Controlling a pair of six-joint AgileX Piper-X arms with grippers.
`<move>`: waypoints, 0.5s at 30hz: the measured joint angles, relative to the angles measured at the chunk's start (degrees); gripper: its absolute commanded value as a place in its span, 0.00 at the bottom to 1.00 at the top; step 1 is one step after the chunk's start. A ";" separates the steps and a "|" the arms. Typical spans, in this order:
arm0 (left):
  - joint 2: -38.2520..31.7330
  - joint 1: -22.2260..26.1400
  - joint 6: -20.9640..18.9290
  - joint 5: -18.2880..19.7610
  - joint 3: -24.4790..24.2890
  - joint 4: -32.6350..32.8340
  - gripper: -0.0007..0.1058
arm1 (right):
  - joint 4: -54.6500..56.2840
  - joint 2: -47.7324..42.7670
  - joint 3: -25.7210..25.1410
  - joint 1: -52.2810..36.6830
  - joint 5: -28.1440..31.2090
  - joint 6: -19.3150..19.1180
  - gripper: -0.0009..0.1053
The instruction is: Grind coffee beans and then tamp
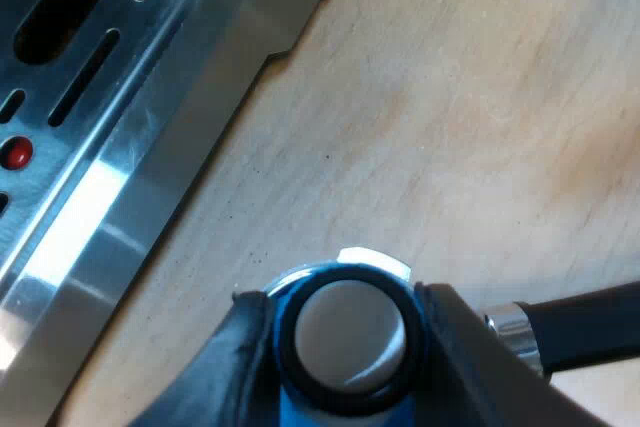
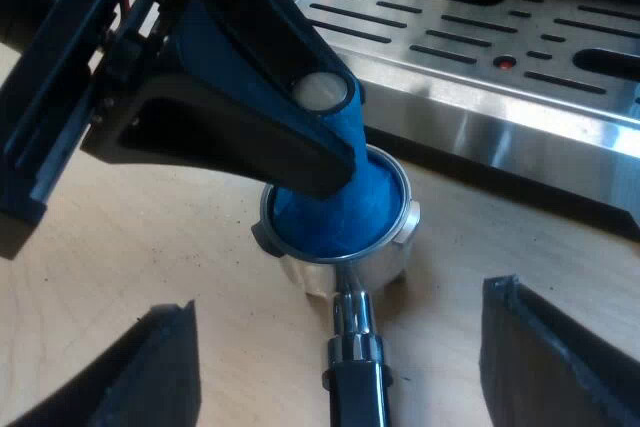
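Observation:
The blue tamper (image 1: 345,392) with its pale round top stands in the metal holder (image 2: 385,257), which rests on the wooden table (image 2: 120,247). My left gripper (image 1: 345,337) is shut on the tamper, one black finger on each side of its stem. From the right wrist view, the tamper's blue base (image 2: 335,212) fills the holder's basket, with the left gripper (image 2: 250,117) above it. The holder's dark handle (image 2: 357,387) points toward my right gripper (image 2: 355,367), which is open, its fingers (image 2: 160,367) wide apart on either side of the handle without touching it.
The espresso machine's steel drip tray (image 2: 480,37), slotted and with a small red dot (image 2: 507,63), lies just beyond the holder. Its edge (image 1: 150,177) runs close to the tamper. Bare wood (image 1: 480,97) stretches away from the machine.

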 measured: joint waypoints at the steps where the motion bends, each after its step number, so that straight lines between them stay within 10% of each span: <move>1: 0.00 0.00 0.00 0.00 0.00 0.00 0.01 | 0.00 0.00 0.00 0.00 0.00 0.00 0.59; 15: 0.58 0.00 0.00 0.28 -0.11 -0.11 0.01 | 0.00 0.00 0.00 0.00 0.00 0.00 0.59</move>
